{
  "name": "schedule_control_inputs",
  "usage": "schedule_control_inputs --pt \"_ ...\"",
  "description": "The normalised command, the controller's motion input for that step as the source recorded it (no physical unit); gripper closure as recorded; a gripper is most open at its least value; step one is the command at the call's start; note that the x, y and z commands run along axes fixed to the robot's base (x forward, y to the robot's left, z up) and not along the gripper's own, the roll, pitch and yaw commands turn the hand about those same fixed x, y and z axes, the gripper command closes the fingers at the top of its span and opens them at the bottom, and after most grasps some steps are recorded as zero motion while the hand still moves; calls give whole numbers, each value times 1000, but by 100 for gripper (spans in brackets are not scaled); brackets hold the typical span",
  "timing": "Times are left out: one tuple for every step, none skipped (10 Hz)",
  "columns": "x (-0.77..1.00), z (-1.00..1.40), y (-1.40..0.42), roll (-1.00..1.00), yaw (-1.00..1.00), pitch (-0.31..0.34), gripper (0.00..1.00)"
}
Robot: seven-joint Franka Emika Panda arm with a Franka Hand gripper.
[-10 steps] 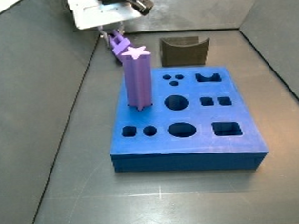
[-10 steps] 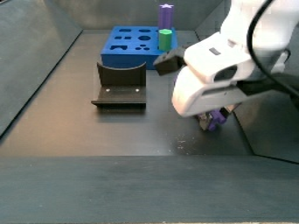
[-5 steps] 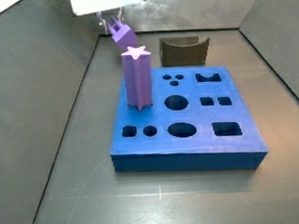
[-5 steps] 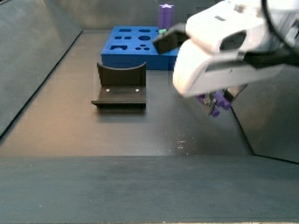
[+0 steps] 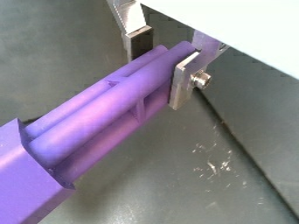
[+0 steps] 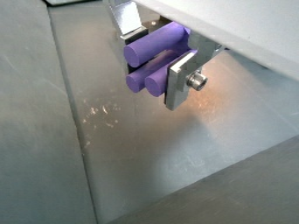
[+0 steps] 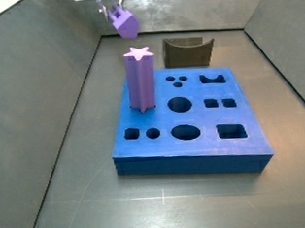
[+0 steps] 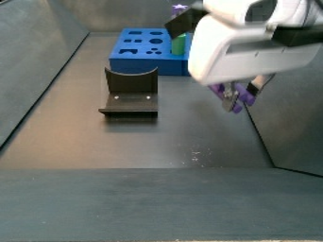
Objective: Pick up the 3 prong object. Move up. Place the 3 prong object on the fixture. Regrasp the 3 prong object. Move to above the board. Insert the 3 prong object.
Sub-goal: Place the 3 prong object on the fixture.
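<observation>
- Dark grey floor with grey walls around.
- Board mid-floor; star-topped post upright in its left edge.
- Fixture just behind board.
- Gripper above floor, well clear of board, pinching the 3 prong object; also.

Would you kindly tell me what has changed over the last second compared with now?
The gripper, shut on the 3 prong object, has risen, lifting it well clear of the floor. The board, its star post and the fixture stayed put.
</observation>
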Motion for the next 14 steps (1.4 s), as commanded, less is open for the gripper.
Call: schedule_control_inputs --pt "-13 1000 -10 -79 17 2 100" --pt "-16 1000 -14 -94 19 -2 100" --pt "-17 1000 -18 -112 19 -8 100" --pt "-19 990 -20 -126 19 -10 100" --pt "-15 856 -18 -137 13 -11 100" --pt "-11 723 -13 -146 5 -11 100" --pt "-7 543 -7 -160 -7 -5 100" --pt "-4 410 -3 -166 -15 1 100" --pt "4 233 2 -168 -26 6 100" --pt "1000 375 -453 -100 -1000 -147 100" --pt "1000 338 -444 -114 -1000 -143 100" --pt "1000 333 -416 -107 -903 -112 100" --pt "1000 309 -377 -115 -579 -37 100" --pt "1000 292 -357 -114 -380 0 100"
